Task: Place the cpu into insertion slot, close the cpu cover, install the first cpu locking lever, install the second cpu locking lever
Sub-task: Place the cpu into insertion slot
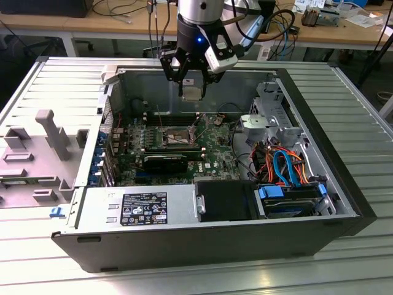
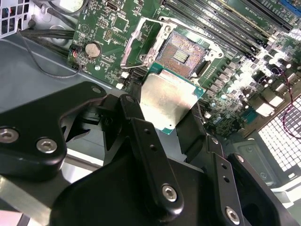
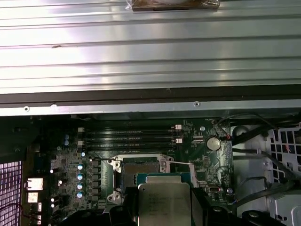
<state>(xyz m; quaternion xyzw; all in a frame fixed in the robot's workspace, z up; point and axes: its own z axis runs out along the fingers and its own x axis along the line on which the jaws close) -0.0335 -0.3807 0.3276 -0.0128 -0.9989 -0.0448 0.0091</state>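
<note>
My gripper [image 1: 191, 78] is shut on the cpu [image 1: 191, 93], a small silver-grey square chip, and holds it in the air above the open computer case. Below it, on the green motherboard [image 1: 212, 150], lies the insertion slot [image 1: 174, 136], its dark centre uncovered. In the second wrist view the cpu [image 2: 169, 99] hangs between my black fingers [image 2: 141, 136], just short of the insertion slot [image 2: 181, 54]. The silver cpu cover [image 2: 135, 43] stands swung open at the slot's side. The first wrist view shows the cpu [image 3: 164, 205] in front of the slot [image 3: 138, 168].
The case walls [image 1: 184, 83] ring the motherboard. A grey power supply [image 1: 138, 209], blue drive caddies [image 1: 288, 196] and orange and blue cables [image 1: 282, 163] fill the near side. Long black memory slots [image 2: 221, 23] run beside the socket. A grey plastic fixture [image 1: 52, 141] sits at the exterior view's left.
</note>
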